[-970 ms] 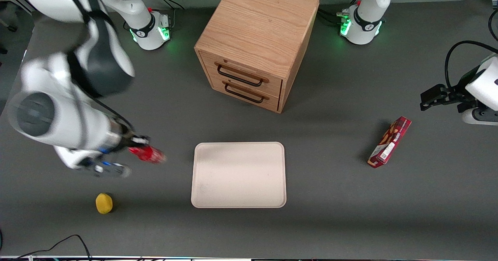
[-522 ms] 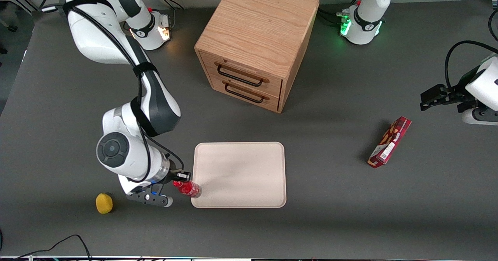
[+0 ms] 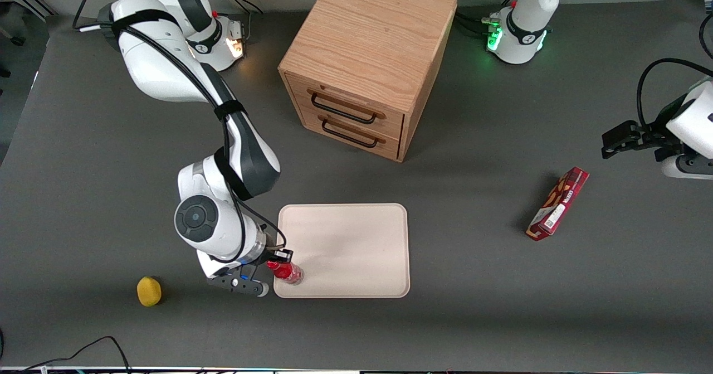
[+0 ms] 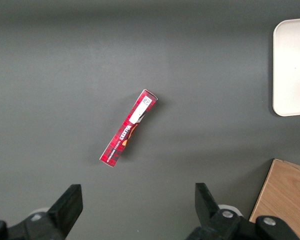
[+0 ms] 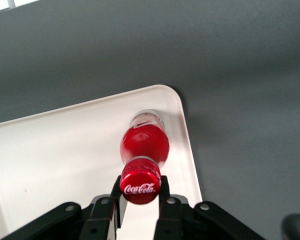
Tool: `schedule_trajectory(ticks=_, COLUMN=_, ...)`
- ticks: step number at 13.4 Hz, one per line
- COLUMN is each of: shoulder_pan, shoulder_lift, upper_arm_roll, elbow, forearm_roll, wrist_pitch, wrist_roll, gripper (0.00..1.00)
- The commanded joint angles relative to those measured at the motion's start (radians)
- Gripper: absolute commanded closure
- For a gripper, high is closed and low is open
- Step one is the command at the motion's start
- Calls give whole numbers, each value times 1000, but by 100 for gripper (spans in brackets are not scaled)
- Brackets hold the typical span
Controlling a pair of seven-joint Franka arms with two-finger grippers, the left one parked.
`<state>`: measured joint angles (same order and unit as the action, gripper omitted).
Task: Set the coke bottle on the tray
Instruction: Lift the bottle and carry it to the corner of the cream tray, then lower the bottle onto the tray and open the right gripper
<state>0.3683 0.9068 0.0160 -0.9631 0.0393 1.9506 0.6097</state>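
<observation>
The claw sits low in the front view, left of centre, at the tray's corner nearest the camera toward the working arm's end of the desk. Its two fingers are closed narrowly on the neck of the coke bottle, just under the red cap, so the gap between them is no wider than the neck. In the wrist view the claw grips either side of the coke bottle, whose cap faces the camera with its white script showing, and the red body and clear base hang down over the tray close to its rounded corner. Whether the base touches the tray surface cannot be told. The tray is cream-beige with a low rim and lies flat on the dark grey desk in the lower middle of the front view. A small yellow object lies on the desk at lower left, near the arm and apart from the tray. A wooden drawer cabinet with two black handles stands at upper centre, farther from the camera than the tray. A flat red snack box lies at right, toward the parked arm's end, well apart from the tray; it also shows in the left wrist view, with an edge of the tray at upper right.
</observation>
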Motion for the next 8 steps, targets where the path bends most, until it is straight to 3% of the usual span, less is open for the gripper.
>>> schedule_trajectory(ticks=1, shoulder_pan=15, shoulder_lift=23, upper_arm_roll=-21, elbow=41, forearm_roll=4, wrist_pitch=5, wrist_roll=22, gripper=4)
schedule_trajectory(ticks=3, shoulder_pan=14, shoulder_lift=8, upper_arm_roll=-21, elbow=41, forearm_roll=-27, wrist_pitch=-4, wrist_roll=24, gripper=0)
schedule_trajectory(ticks=5, shoulder_pan=-2, shoulder_lift=-73, upper_arm_roll=-19, elbow=-12, forearm_roll=-27, wrist_pitch=-109, wrist_roll=10, gripper=0)
schedule_trajectory(ticks=8, shoulder_pan=-78, shoulder_lift=-359, upper_arm_roll=-1, elbow=-293, forearm_roll=-13, wrist_pitch=-202, wrist_roll=-86, gripper=0)
